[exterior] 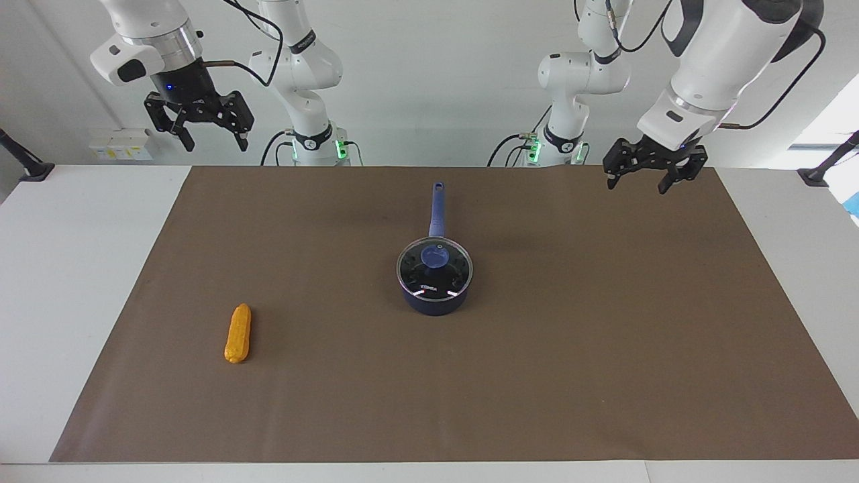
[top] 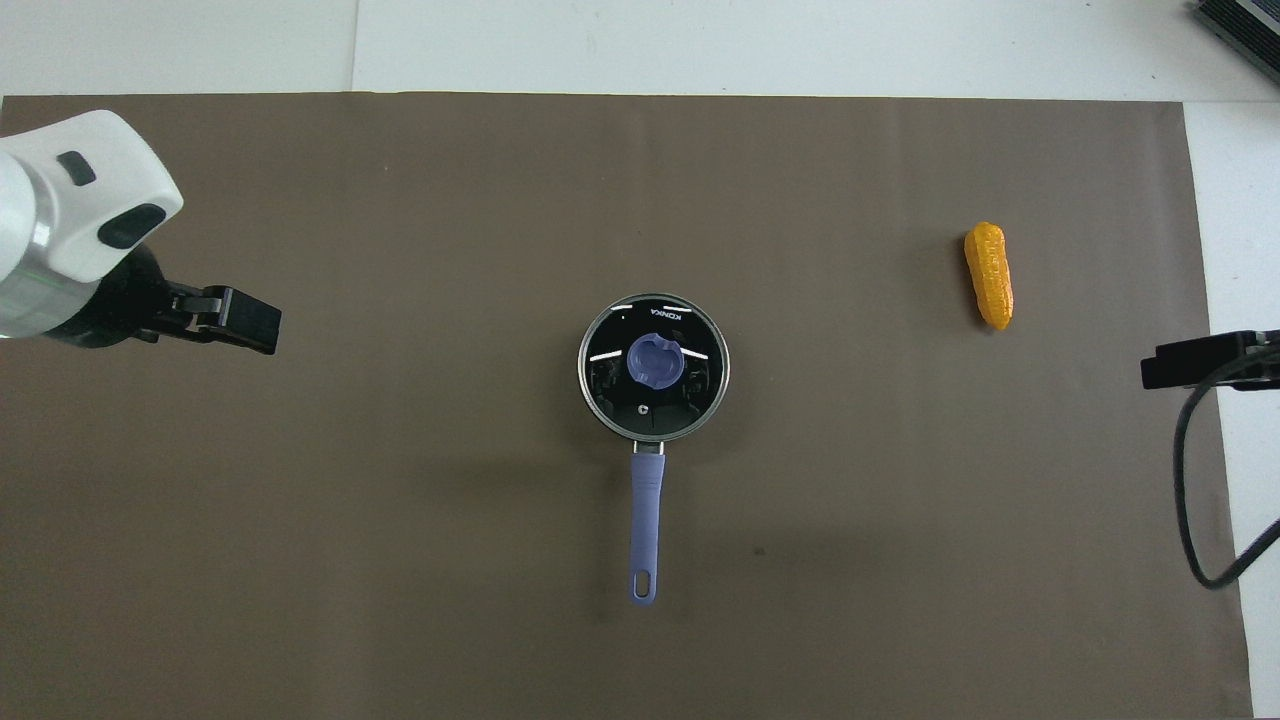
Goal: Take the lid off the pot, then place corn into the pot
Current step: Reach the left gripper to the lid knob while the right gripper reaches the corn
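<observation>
Pot [exterior: 434, 295], lid [exterior: 435, 267] and corn [exterior: 237, 333] on a brown mat [exterior: 604, 349], two robot arms above, nothing held.

One pot, one lid, one corn cob, two grippers. Nearest the robots, the pot's long blue handle points straight at them. The small navy pot sits mid-mat with its round glass lid on top: thin metal rim, blue knob at the centre, white lettering at the edge. The bumpy orange-yellow cob lies flat, well apart from the pot, toward the right arm's end and slightly farther out. The left gripper [exterior: 645, 177] hangs over the mat at its own end, fingers apart. The right gripper [exterior: 199, 127] waits raised over the table edge, fingers apart.
</observation>
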`<state>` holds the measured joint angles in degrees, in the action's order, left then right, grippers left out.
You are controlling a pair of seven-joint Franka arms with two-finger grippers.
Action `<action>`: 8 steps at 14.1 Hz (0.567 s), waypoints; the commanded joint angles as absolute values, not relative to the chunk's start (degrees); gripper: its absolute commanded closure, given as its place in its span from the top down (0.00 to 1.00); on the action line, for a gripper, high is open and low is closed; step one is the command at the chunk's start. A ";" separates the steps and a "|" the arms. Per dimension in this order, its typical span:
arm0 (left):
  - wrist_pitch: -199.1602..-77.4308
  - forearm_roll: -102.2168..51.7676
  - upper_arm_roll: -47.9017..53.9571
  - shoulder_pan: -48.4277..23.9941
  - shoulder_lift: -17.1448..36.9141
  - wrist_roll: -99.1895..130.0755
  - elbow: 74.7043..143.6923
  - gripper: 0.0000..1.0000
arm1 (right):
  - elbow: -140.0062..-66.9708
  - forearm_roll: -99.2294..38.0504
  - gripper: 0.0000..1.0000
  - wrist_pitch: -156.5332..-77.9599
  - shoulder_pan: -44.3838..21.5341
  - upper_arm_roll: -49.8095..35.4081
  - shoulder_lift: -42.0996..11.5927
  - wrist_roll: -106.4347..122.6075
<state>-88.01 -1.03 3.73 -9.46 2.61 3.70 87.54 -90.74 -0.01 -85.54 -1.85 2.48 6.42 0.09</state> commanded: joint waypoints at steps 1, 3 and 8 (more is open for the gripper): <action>-91.57 -0.97 3.08 -12.90 2.20 7.37 90.43 1.00 | -90.26 0.70 1.00 -84.38 -1.06 2.28 6.42 1.93; -94.12 -0.88 3.16 -14.14 3.07 10.80 91.23 1.00 | -90.26 0.70 1.00 -84.29 -1.05 2.29 6.42 1.93; -99.39 -0.88 3.16 -19.59 7.02 13.97 90.88 1.00 | -90.26 0.61 1.00 -83.16 -0.97 2.37 6.94 2.02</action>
<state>-96.78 -1.04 3.94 -17.27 5.79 12.22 90.45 -90.73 -0.01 -85.33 -1.76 2.69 6.43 0.09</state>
